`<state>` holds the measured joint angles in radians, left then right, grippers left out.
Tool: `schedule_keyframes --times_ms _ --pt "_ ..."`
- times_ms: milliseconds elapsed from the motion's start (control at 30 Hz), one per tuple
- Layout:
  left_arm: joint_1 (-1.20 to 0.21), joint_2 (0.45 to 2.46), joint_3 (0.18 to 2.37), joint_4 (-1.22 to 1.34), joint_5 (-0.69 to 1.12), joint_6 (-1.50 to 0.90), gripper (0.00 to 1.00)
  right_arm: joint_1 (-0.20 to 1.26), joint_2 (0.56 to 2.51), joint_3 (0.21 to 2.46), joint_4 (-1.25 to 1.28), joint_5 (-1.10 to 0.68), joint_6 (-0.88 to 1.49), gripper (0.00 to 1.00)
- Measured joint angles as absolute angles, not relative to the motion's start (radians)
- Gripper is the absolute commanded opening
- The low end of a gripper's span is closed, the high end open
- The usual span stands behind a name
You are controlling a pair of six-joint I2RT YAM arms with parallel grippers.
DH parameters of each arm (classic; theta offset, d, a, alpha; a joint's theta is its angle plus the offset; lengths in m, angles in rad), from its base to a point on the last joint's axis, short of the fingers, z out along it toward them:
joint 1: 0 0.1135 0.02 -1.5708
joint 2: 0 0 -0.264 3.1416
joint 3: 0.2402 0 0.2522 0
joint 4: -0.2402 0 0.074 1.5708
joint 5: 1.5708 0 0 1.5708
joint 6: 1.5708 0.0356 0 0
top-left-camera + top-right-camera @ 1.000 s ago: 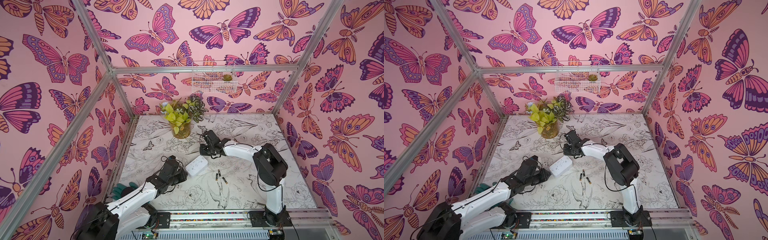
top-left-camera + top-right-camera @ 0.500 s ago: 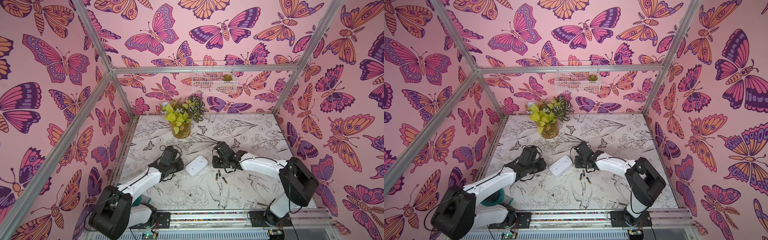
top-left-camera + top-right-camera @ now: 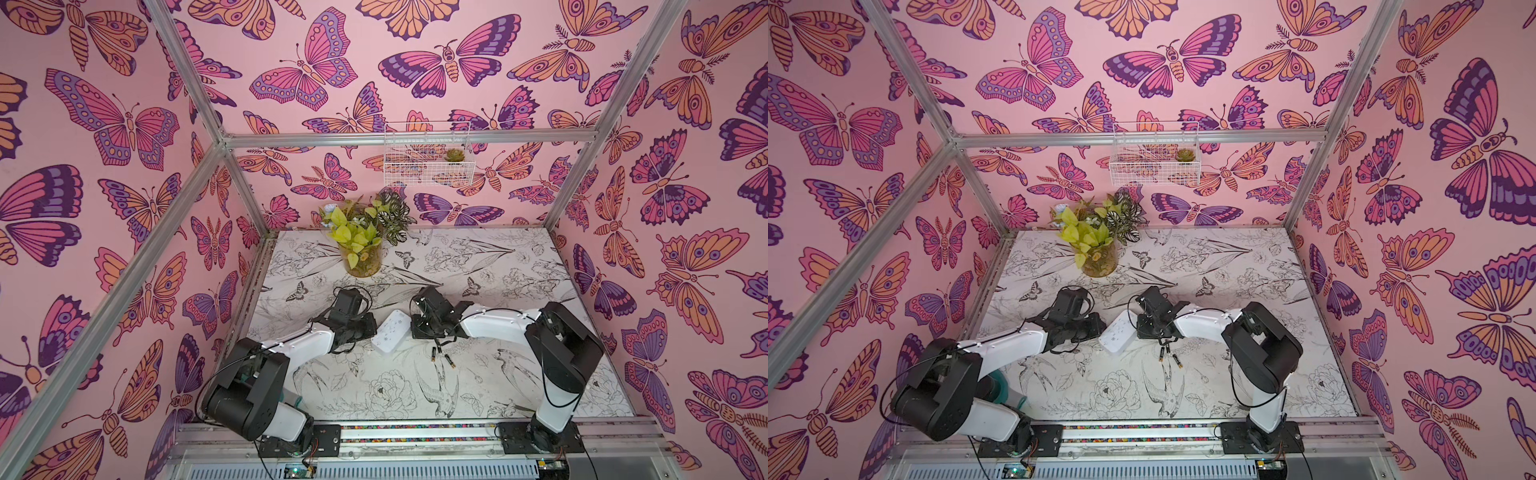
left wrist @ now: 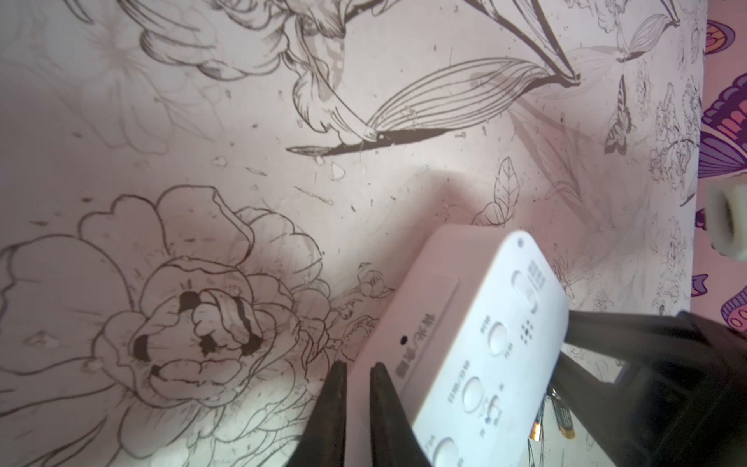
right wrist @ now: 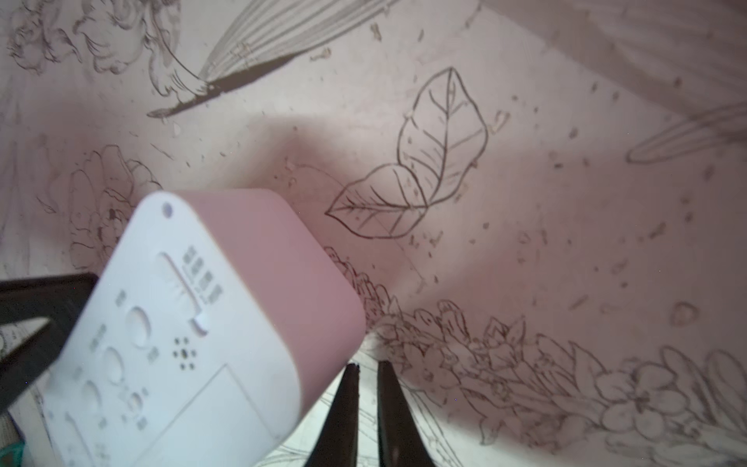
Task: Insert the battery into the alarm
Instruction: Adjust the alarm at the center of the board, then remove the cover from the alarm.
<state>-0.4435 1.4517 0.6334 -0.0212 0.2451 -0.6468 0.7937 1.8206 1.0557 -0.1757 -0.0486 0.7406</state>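
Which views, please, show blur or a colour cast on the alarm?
Right wrist: the alarm is soft, its side tinted pink, with a shadow on the table; left wrist: its markings are sharper; in both top views: evenly lit, sharp.

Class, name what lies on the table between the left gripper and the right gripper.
The palm-sized white plastic alarm, back face up, lies between the left gripper and right gripper; both top views show it.

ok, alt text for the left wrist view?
A white alarm lies back-up, buttons showing, on a table printed with line-drawn flowers. The left fingers, nearly shut and empty, sit right beside its edge; two batteries peek out past its far side.
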Motion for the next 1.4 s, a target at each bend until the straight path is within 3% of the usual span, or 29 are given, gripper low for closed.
schedule_keyframes --times_ms 400,500,600,667,967,1400 --pt "-0.507 1.232 0.464 -0.045 0.233 -0.7 0.19 0.785 1.834 1.09 -0.15 -0.049 0.731 0.18" --pt "-0.505 1.166 0.466 -0.061 0.216 -0.691 0.35 0.772 1.752 0.995 -0.146 -0.053 0.724 0.28" --pt "-0.504 1.149 0.471 -0.059 0.22 -0.703 0.63 0.762 1.644 0.912 -0.135 -0.082 0.72 0.49" --pt "-0.504 1.151 0.471 -0.048 0.228 -0.727 0.67 0.762 1.576 0.871 -0.103 -0.117 0.727 0.61" --pt "-0.504 1.194 0.45 0.091 0.273 -0.8 0.67 0.762 1.55 0.831 0.077 -0.276 0.805 0.65" --pt "-0.504 1.33 0.436 0.195 0.316 -0.839 0.59 0.762 1.71 0.841 0.16 -0.323 0.857 0.56"
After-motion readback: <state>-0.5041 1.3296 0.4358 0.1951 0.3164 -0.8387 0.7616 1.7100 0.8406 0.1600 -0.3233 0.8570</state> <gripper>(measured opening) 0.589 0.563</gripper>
